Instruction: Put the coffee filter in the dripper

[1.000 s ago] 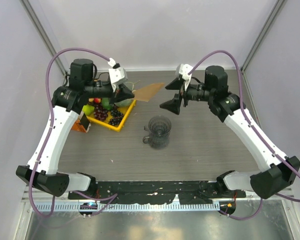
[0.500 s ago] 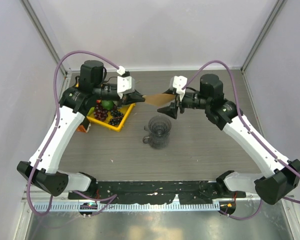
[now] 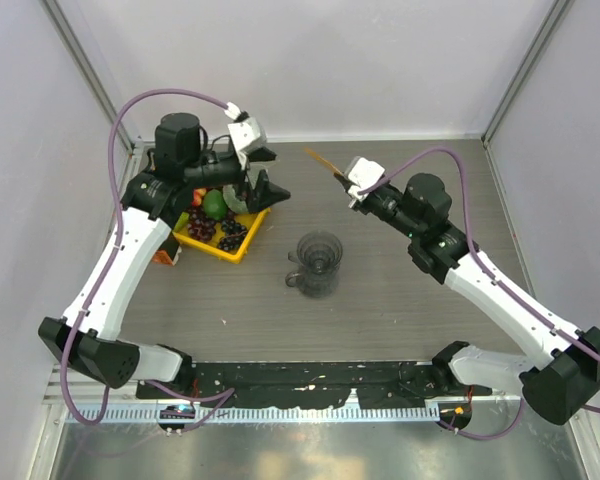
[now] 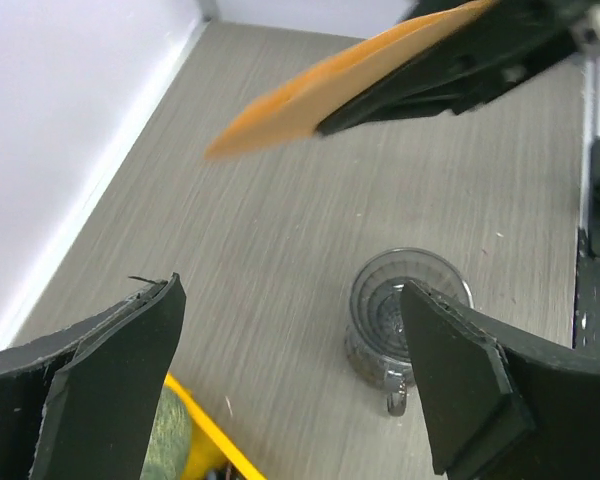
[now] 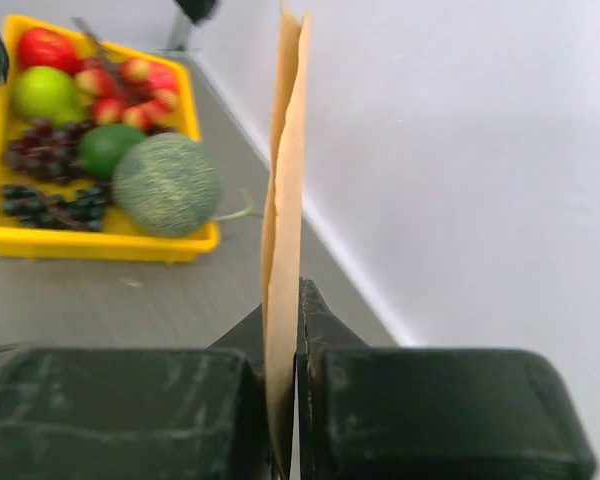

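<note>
The coffee filter (image 3: 322,161) is a flat light-brown paper held in the air near the back of the table, edge-on to the top camera. My right gripper (image 3: 345,181) is shut on its lower edge; in the right wrist view the filter (image 5: 285,190) stands upright between the closed fingers (image 5: 298,335). My left gripper (image 3: 277,173) hangs open to the left of it, apart from the paper. In the left wrist view the filter (image 4: 320,80) crosses above the wide-apart fingers (image 4: 110,380). The clear ribbed dripper (image 3: 318,262) stands upright on the table, with nothing in it (image 4: 405,310).
A yellow fruit tray (image 3: 250,240) with grapes, a melon (image 5: 167,183) and other fruit sits under the left arm. An orange-brown carton (image 3: 162,250) lies at the tray's left side. The back wall is close behind both grippers.
The left gripper let go of the filter and opened. The right gripper shut on the filter and now carries it alone, turned edge-on.
</note>
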Robot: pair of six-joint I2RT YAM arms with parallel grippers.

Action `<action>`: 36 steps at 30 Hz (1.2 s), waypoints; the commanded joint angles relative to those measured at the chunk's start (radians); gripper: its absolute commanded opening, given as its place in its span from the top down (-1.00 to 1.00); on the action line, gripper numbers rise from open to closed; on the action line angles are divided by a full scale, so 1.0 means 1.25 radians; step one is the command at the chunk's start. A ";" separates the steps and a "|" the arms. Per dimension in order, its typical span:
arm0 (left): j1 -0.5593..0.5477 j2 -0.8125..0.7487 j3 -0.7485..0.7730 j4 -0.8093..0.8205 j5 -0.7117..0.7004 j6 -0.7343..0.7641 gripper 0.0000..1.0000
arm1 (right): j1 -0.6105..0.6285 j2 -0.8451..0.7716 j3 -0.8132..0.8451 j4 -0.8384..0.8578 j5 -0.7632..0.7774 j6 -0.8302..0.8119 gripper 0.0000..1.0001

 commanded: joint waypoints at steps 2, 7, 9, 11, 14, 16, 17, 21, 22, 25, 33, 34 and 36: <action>0.089 -0.015 -0.006 0.152 -0.051 -0.348 -0.99 | 0.048 -0.024 -0.090 0.303 0.248 -0.199 0.89; 0.145 0.150 0.088 0.433 0.189 -1.014 -0.98 | 0.093 0.043 -0.120 0.509 0.399 -0.412 0.90; 0.139 0.155 0.061 0.529 0.189 -1.056 -0.98 | 0.100 0.070 -0.125 0.576 0.431 -0.476 0.90; 0.129 0.142 0.047 0.528 0.170 -1.049 -0.99 | 0.105 0.076 -0.138 0.608 0.428 -0.536 0.90; 0.115 0.162 0.062 0.526 0.174 -1.103 -0.98 | 0.111 0.075 -0.153 0.617 0.408 -0.577 0.90; 0.108 0.165 0.055 0.565 0.176 -1.112 -0.98 | 0.119 0.075 -0.161 0.614 0.404 -0.601 0.90; 0.104 0.169 0.060 0.565 0.179 -1.116 -0.99 | 0.124 0.076 -0.169 0.614 0.402 -0.620 0.90; 0.091 0.200 0.071 0.520 0.187 -1.083 -0.98 | 0.134 0.083 -0.165 0.588 0.413 -0.640 0.90; 0.090 0.211 0.080 0.522 0.192 -1.090 -0.99 | 0.136 0.086 -0.164 0.579 0.414 -0.644 0.90; 0.074 0.232 0.103 0.474 0.186 -1.054 -0.99 | 0.141 0.093 -0.164 0.577 0.415 -0.658 0.90; 0.049 0.275 0.148 0.412 0.186 -1.029 -0.70 | 0.150 0.121 -0.148 0.579 0.424 -0.723 0.89; 0.047 0.277 0.151 0.412 0.187 -1.030 -0.58 | 0.151 0.125 -0.144 0.579 0.423 -0.733 0.89; 0.041 0.286 0.154 0.412 0.190 -1.032 -0.32 | 0.156 0.129 -0.133 0.576 0.428 -0.739 0.89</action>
